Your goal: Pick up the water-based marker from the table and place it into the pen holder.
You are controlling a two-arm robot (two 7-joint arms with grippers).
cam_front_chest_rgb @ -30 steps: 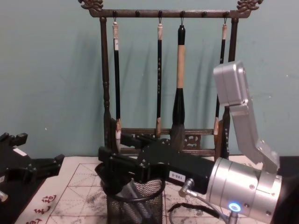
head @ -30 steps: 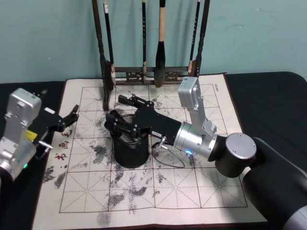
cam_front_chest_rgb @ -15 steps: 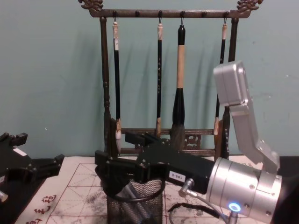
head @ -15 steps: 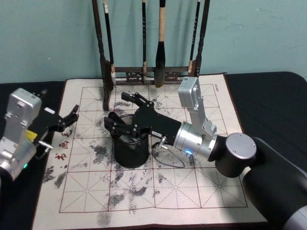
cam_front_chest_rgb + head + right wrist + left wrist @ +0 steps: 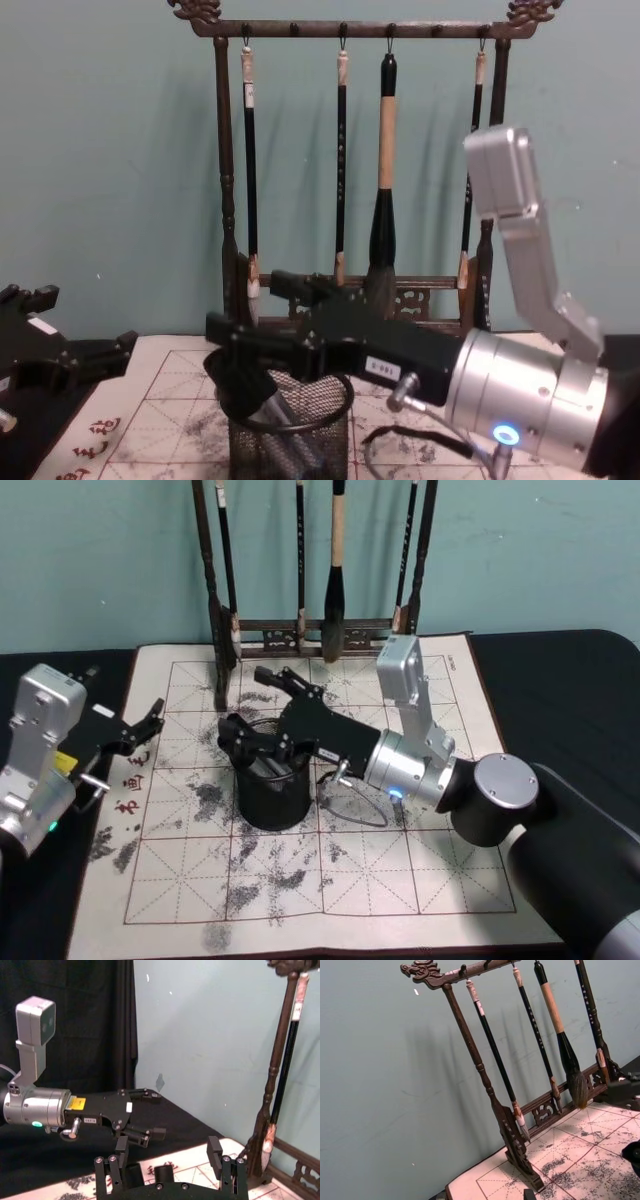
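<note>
I see my right gripper [image 5: 262,712] just above the pen holder [image 5: 271,790], with its fingers spread wide and nothing between them; in the right wrist view the two fingers [image 5: 121,1146] stand well apart with only air in the gap. I judge this is the reason for its position: an opened claw right over the rim is how a release into the cup looks. The pen holder is a round black wire-mesh cup and it stands on the ink-stained calligraphy mat [image 5: 440,855], near the middle and toward my left. In the chest view I can see through the mesh a grey slanted shaft, which I take for the water-based marker [image 5: 268,412]; it leans inside the cup with its upper end near the rim [image 5: 330,418]. So the marker seems to be in the holder already, and the task looks almost finished. Behind the cup stands the wooden brush rack [image 5: 222,630] with hanging calligraphy brushes [image 5: 336,580], quite near to my right arm, so I must lift with care not to knock it. A thin loop of cable [image 5: 352,815] lies on the mat beside the cup. My left gripper [image 5: 140,727] is idle at the left edge of the mat, well apart from the cup, fingers open and holding nothing.
</note>
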